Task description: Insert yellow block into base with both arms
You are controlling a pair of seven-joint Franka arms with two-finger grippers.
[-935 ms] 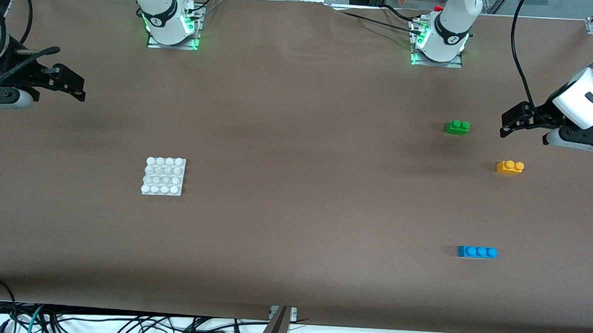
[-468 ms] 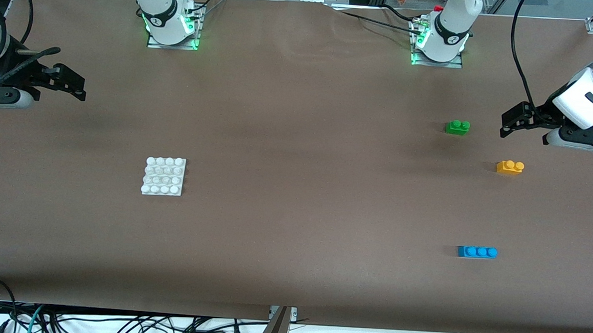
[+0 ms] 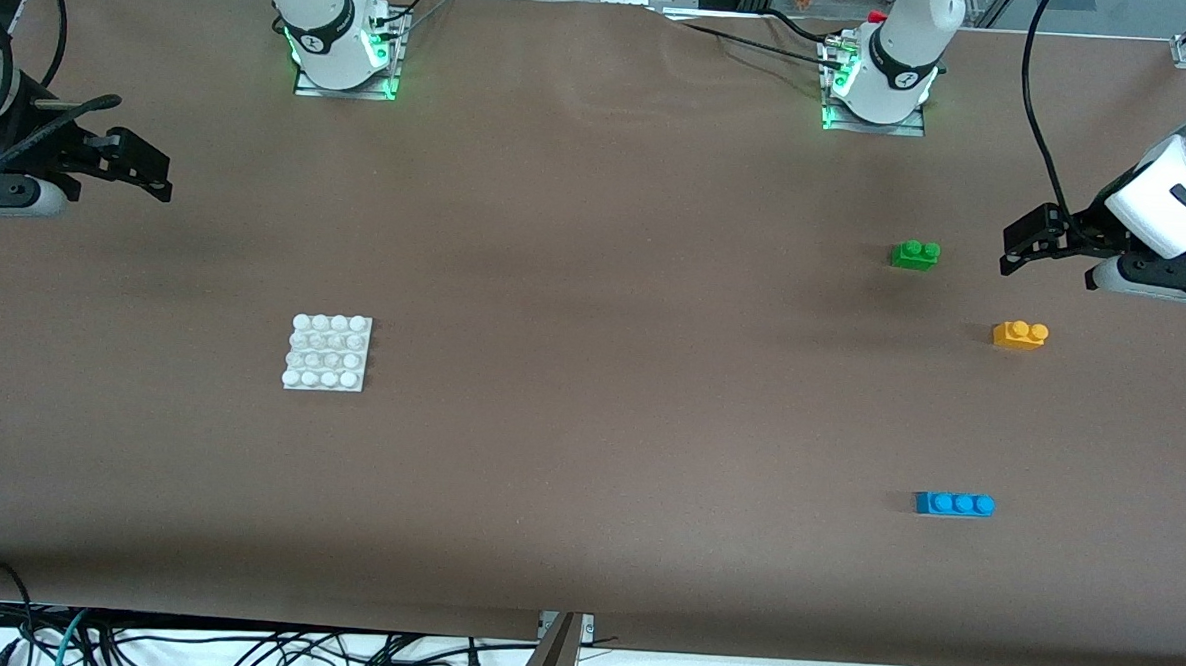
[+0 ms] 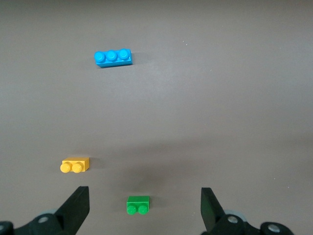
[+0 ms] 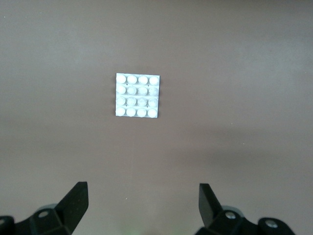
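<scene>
The yellow block (image 3: 1020,335) lies on the brown table toward the left arm's end; it also shows in the left wrist view (image 4: 75,165). The white base (image 3: 328,352) lies toward the right arm's end and shows in the right wrist view (image 5: 137,95). My left gripper (image 3: 1019,250) is open and empty, held in the air at the table's end, beside the green brick. My right gripper (image 3: 149,176) is open and empty, held in the air at the other end of the table, away from the base.
A green two-stud brick (image 3: 915,254) lies farther from the front camera than the yellow block. A longer blue brick (image 3: 954,504) lies nearer to the front camera. Both arm bases stand along the table's back edge. Cables hang below the front edge.
</scene>
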